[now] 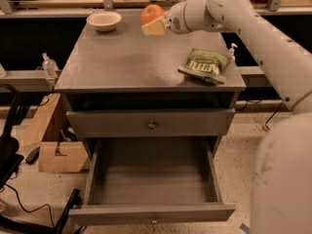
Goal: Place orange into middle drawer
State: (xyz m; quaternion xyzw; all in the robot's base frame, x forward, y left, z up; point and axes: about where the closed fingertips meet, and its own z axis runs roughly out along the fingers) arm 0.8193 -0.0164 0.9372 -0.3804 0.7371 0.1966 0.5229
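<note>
The orange (151, 12) is round with a reddish skin and sits between the pale fingers (154, 28) of my gripper (153, 21), lifted above the back of the grey cabinet top (122, 62). The gripper is shut on it, and my white arm reaches in from the right. The middle drawer (151, 179) is the wide, deep one at the bottom. It stands pulled open and shows a bare grey floor, with its knob (154, 221) on the front panel. The shallower drawer (152, 125) above it is closed.
A white bowl (104, 20) stands at the back left of the cabinet top. A green snack bag (204, 65) lies at the right. My white base (282, 179) fills the lower right. Cardboard boxes (53, 150) and a black chair base (14, 179) are on the floor at left.
</note>
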